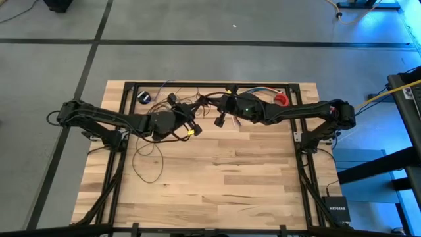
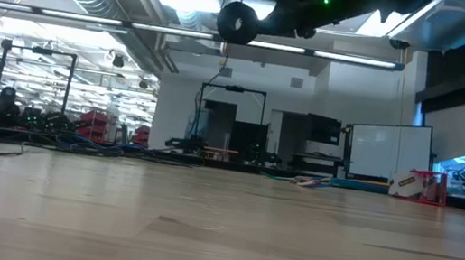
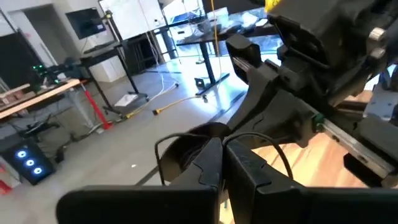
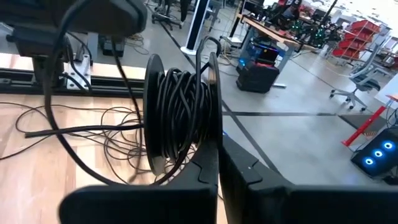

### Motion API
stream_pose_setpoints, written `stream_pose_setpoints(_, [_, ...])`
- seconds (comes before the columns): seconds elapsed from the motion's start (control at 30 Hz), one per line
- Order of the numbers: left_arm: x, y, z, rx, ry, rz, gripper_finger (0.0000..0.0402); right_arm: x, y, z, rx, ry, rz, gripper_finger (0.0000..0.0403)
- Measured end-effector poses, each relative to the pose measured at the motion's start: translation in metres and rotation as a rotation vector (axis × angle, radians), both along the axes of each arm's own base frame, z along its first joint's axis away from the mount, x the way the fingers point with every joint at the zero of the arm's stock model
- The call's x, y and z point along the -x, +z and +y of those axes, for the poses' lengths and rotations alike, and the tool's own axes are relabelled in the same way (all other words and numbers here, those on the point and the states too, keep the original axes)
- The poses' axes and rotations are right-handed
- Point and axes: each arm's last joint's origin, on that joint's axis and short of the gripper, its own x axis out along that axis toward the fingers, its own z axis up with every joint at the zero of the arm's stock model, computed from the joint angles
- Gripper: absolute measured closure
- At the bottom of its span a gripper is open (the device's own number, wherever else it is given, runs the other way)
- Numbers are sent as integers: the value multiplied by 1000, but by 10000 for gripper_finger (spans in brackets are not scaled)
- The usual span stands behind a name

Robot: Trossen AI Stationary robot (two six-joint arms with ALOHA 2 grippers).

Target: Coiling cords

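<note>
The cord is a thin dark wire. Part of it is wound on a black reel (image 4: pixel 180 118), which hangs high over the table's far middle (image 2: pixel 239 21). The other part lies in loose loops (image 1: pixel 148 158) on the left of the wooden table (image 1: pixel 250 191). Its small black puck (image 1: pixel 146 97) rests near the far left corner. My right gripper (image 4: pixel 219 163) is shut on the reel. My left gripper (image 3: pixel 222 158), just left of the reel (image 1: pixel 193 126), is shut on a strand of the cord. My left gripper pinches one strand of the cord (image 3: pixel 249 138) between its two fingertips, coming about level from the table's left. The strand arcs out slack on both sides of the fingers, clear of the table. My right gripper pinches the rim of one reel flange (image 4: pixel 210 134) between its two fingers, coming about level from the table's right. The reel is lifted clear of the table and stands on edge beyond the fingertips. Several turns of cord lie between its flanges.
A red roll (image 1: pixel 281 100) and a short bundle of coloured wires (image 1: pixel 260 92) lie at the far right of the table. A thick yellow cable (image 1: pixel 395 89) hangs in the air beyond the table's right edge. Dark frame rails (image 1: pixel 299 151) cross the table on both sides.
</note>
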Motion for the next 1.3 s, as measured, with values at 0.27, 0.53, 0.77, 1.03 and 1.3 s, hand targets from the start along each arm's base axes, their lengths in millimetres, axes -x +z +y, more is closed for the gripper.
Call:
stream_pose_setpoints(0.27, [4,-13,-1,-3,56,128,397,1,2,1,-8,44,-2,402])
stream_pose_setpoints(0.53, [17,-26,4,-33,238,243,398,7,12,5,-25,133,-28,402])
stream_pose_setpoints(0.77, [29,-37,6,-61,350,325,395,21,27,8,-26,164,-30,402])
stream_pose_setpoints(1.03, [58,-43,9,-87,462,388,395,36,33,13,-60,222,27,402])
stream_pose_setpoints(1.3, [76,-15,3,37,330,264,397,29,18,11,-51,227,113,402])
